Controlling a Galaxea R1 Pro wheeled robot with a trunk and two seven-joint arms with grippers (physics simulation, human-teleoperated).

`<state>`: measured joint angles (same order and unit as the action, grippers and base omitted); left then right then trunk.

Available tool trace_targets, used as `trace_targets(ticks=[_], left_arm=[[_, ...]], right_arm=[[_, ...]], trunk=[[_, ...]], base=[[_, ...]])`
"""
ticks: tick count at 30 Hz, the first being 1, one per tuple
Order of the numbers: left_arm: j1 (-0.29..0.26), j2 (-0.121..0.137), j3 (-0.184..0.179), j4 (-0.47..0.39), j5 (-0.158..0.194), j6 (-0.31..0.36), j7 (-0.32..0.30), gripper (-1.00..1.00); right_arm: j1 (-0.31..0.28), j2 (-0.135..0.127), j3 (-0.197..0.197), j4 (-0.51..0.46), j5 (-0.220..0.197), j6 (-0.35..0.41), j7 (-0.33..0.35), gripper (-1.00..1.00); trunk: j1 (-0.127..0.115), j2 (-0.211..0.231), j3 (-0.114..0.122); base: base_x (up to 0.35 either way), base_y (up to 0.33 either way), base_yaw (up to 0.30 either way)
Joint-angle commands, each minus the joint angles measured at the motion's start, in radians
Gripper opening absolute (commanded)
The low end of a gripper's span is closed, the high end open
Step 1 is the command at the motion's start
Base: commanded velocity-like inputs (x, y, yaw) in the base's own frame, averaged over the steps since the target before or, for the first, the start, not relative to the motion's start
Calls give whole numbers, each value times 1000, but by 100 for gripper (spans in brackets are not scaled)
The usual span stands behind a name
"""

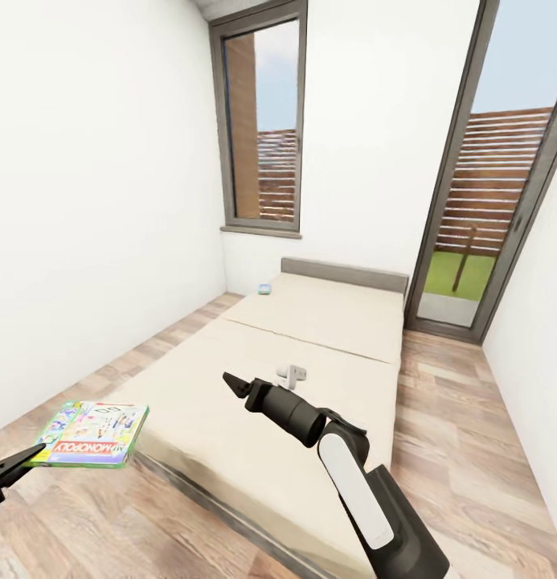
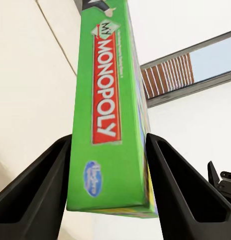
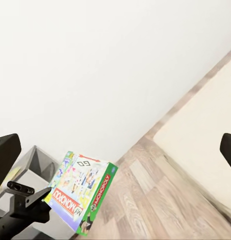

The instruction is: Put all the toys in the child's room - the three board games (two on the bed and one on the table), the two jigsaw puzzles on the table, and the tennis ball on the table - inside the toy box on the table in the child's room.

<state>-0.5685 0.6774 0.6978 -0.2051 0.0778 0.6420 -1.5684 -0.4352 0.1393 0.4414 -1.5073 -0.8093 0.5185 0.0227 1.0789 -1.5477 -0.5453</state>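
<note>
The bed [image 1: 310, 354] lies ahead, under the window [image 1: 262, 121]. The Monopoly box [image 1: 92, 434] hangs left of it, above the floor [image 1: 463, 450].

Tall window [image 1: 266, 125], glass door [image 1: 491, 185]

the game box [image 1: 92, 434] is bright green with a red strip and white letters, and its top has lots of colours. the bed [image 1: 310, 378] is cream with a grey edge. the floor [image 1: 463, 450] is light brown wood planks.
</note>
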Motion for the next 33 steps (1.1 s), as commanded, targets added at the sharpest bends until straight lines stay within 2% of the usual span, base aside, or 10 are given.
trace_targets(ticks=[1,14,33], left_arm=[[-1,1,-3,0,8,7,-2,-100],[-1,20,-4,1,10,7,-2,-100],[-1,24,-3,1,10,7,-2,-100]], right_arm=[[0,0,-1,-1,-1,5,2,100],[0,2,0,-1,-1,4,2,100],[0,3,2,-1,-1,3,2,100]], trunk=[[-4,7,2],[-54,98,43],[-127,231,113]], base=[[0,0,290],[0,0,290],[0,0,289]])
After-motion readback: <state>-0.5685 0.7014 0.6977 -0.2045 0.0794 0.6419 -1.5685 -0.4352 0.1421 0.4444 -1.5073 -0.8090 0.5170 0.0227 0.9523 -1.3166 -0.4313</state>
